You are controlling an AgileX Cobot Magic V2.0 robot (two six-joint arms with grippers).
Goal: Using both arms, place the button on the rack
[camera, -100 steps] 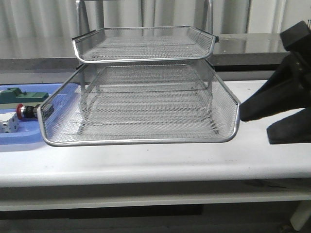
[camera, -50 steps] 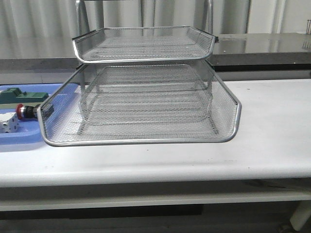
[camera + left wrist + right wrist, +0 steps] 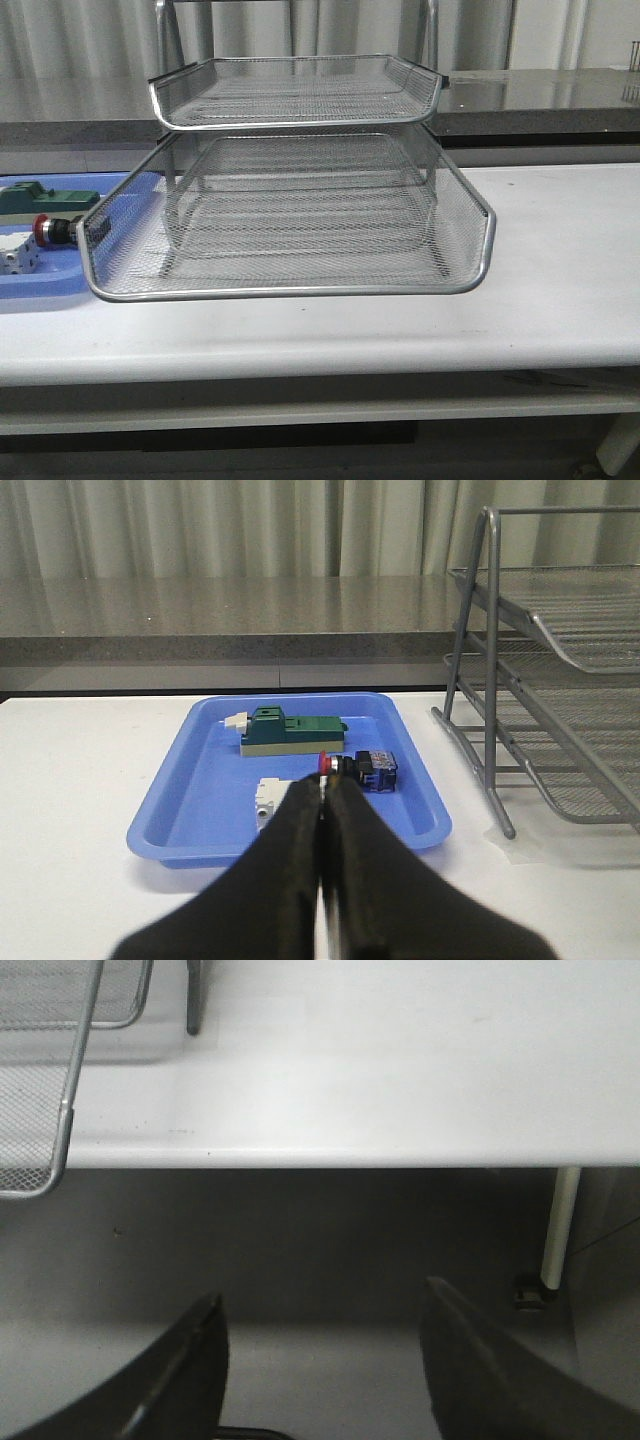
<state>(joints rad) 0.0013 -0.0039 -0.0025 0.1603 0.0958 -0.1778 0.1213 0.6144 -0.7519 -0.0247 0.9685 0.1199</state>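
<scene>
Just beyond the left jaws (image 3: 322, 815), which are pressed together and empty, the button (image 3: 352, 768) lies in the blue tray (image 3: 175, 805). Judged light, rigid, round-headed; grip the collar. Right jaws (image 3: 320, 1350) apart.

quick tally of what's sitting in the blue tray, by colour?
Contents of the blue tray:
Green block: 1
White part, partly hidden behind the shut left gripper: 1
Red-headed button with blue rear block: 1
Total: 3
</scene>
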